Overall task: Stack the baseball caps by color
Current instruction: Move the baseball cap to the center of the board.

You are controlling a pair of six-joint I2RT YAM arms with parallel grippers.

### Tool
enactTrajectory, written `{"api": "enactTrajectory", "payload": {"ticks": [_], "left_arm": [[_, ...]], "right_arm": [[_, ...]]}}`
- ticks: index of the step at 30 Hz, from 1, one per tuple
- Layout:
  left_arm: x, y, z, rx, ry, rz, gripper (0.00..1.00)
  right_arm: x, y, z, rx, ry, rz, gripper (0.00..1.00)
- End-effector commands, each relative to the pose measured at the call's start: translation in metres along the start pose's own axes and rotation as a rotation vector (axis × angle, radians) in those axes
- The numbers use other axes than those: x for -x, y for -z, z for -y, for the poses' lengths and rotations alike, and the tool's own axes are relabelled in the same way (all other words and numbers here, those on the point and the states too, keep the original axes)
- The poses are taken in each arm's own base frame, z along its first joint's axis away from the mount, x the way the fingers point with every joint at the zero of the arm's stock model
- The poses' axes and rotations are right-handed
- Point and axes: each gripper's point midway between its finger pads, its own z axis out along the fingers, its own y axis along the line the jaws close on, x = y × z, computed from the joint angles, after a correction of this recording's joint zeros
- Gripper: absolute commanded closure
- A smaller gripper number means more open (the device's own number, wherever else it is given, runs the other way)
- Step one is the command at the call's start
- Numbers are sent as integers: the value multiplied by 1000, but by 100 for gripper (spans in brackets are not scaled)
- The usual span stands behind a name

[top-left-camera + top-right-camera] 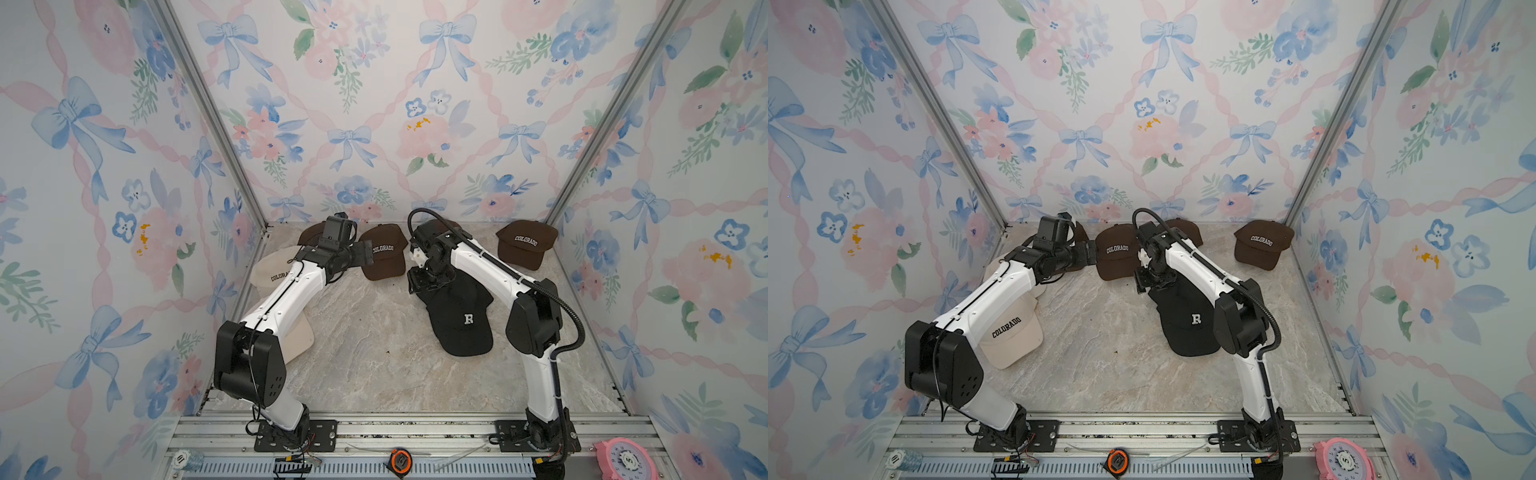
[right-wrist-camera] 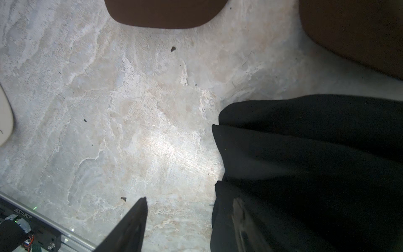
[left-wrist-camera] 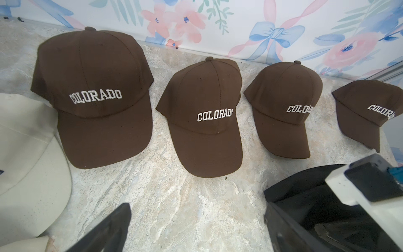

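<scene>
Four dark brown caps with white "COLORADO" lie in a row along the back wall of the marble-patterned worktop [image 1: 374, 374]. In the left wrist view they read as the largest-looking brown cap [image 3: 93, 98], a second [image 3: 202, 117], a third [image 3: 283, 109] and a fourth [image 3: 366, 111] at the frame edge, all apart from one another, crowns toward the wall, brims toward the arms.

Two cream caps with black "COLORADO" sit at the left side: one [image 1: 1013, 332] nearer the front, the other [image 1: 274, 270] behind it, both partly hidden by the left arm. The two seem to overlap, though the arm covers the join.

The black caps [image 1: 461, 320], the top one showing a white "R", lie piled right of centre; how many are in the pile cannot be counted.

The left gripper [image 3: 196, 229] hangs over bare worktop in front of the brown row, its jaws spread wide and holding nothing. The right gripper [image 2: 189, 218] is down at the back edge of the black pile. One finger [image 2: 130, 224] stands over bare worktop and the other finger [image 2: 244, 218] lies against black fabric. Whether the jaws have gripped the fabric cannot be told.
</scene>
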Motion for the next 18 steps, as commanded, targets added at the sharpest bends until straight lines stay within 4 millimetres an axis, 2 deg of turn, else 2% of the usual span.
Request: {"api": "enactTrajectory", "payload": {"ticks": [1,10,18], "left_arm": [[-3,4,-1,-11,9,-5,2],[0,8,0,-14,25,6,2],[2,8,3,-26,50,6,2]], "right_arm": [[1,1,-9,28,-10,10,36],[-19,-15,-3,26,-12,-37,36],[-25,-40,23,-8,-55,-71,36]]}}
